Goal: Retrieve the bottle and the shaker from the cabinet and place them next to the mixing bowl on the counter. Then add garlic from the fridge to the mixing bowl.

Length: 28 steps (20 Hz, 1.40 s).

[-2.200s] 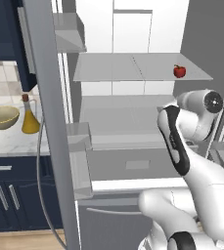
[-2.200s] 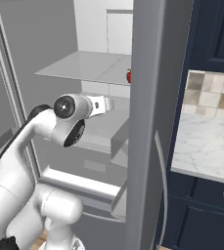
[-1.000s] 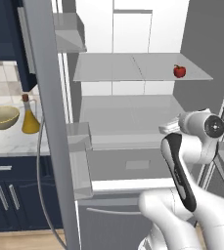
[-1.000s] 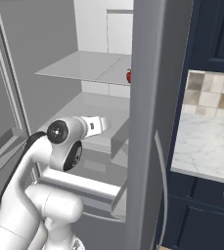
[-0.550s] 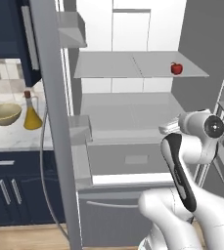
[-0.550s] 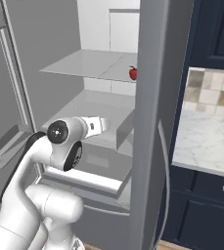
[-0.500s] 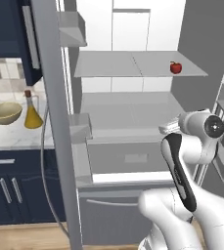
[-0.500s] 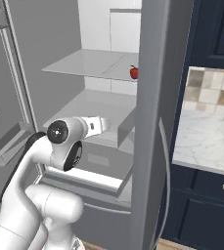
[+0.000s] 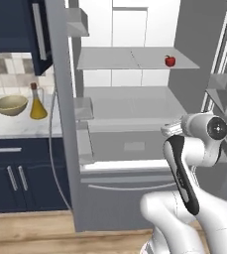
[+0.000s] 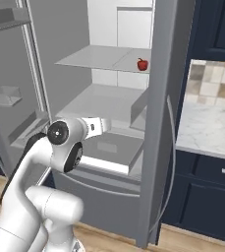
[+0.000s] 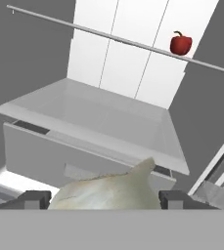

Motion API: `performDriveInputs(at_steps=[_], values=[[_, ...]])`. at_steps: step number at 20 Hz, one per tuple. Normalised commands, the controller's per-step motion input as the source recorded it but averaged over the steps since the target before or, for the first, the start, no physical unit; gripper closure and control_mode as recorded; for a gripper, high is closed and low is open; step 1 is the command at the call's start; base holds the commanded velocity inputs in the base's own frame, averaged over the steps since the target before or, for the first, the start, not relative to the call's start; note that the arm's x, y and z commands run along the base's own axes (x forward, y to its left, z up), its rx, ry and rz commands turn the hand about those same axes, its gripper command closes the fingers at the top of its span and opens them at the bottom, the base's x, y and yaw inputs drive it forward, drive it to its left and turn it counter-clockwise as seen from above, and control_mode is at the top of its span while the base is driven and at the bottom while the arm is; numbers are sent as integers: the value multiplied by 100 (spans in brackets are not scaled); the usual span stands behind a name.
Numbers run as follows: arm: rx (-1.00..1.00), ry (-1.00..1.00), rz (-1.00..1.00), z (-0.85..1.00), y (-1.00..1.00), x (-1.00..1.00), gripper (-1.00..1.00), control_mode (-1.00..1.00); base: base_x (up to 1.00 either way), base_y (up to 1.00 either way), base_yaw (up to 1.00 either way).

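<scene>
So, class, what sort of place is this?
A simulated home kitchen: an open steel fridge, a marble counter holding a mixing bowl and bottle, and navy cabinets.

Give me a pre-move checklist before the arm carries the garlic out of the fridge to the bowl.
1. garlic sits between the fingertips of the gripper: ok.
2. Grip firm enough for travel: cannot tell.
3. fridge doors open, exit path free: ok.
4. mixing bowl on the counter, its visible inside empty: ok.
5. bottle beside the bowl: ok.
6. Shaker beside the bowl: cannot tell.
</scene>
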Motion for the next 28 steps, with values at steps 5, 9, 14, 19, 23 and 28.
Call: performDriveInputs(at_steps=[5, 9, 14, 19, 23, 28], values=[[0, 0, 0, 0, 0, 0, 100, 100, -54, 15, 0], [0, 0, 0, 0, 0, 0, 100, 100, -54, 24, 0], [0, 0, 0, 0, 0, 0, 100, 100, -41, 42, 0], [0, 0, 0, 0, 0, 0, 100, 100, -17, 65, 0], [0, 0, 0, 0, 0, 0, 100, 100, -12, 67, 0], [0, 0, 0, 0, 0, 0, 100, 100, -28, 47, 0]])
